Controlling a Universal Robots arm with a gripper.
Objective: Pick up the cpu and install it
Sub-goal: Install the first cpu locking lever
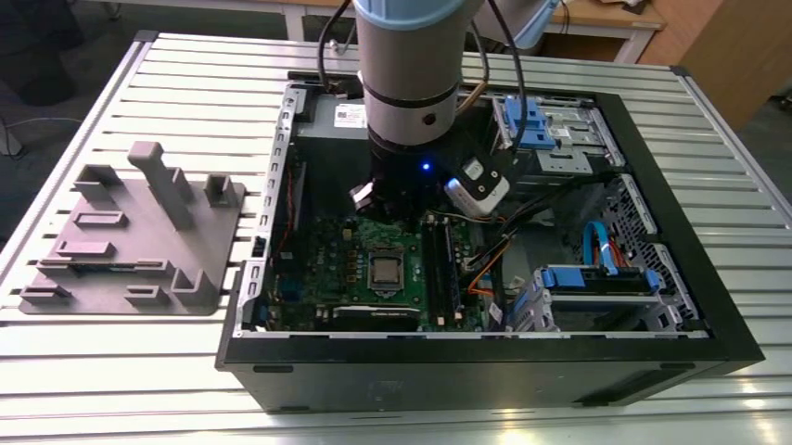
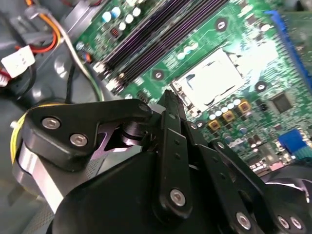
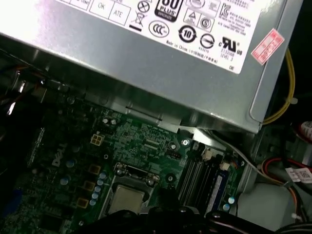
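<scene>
Ribbed silver metal tabletop [image 1: 111,93] carries an open black computer case [image 1: 693,306] lying on its side, with a large grey plastic tray with upright blocks [image 1: 136,232] resting apart from it toward the exterior view's left. Inside the case, the green circuit board [image 1: 322,264] lies flat, and the cpu [image 1: 386,270], a small flat square chip with a silvery-grey metal top, sits in the socket at the board's centre; it also appears in both wrist views [image 2: 214,73] [image 3: 126,201]. The grey robot arm [image 1: 415,74] reaches down into the case, and its black gripper [image 2: 169,100] hangs just above the board beside the socket, apart from the chip. The gripper's fingers are closed. A silver power supply box [image 3: 146,53] borders the board.
</scene>
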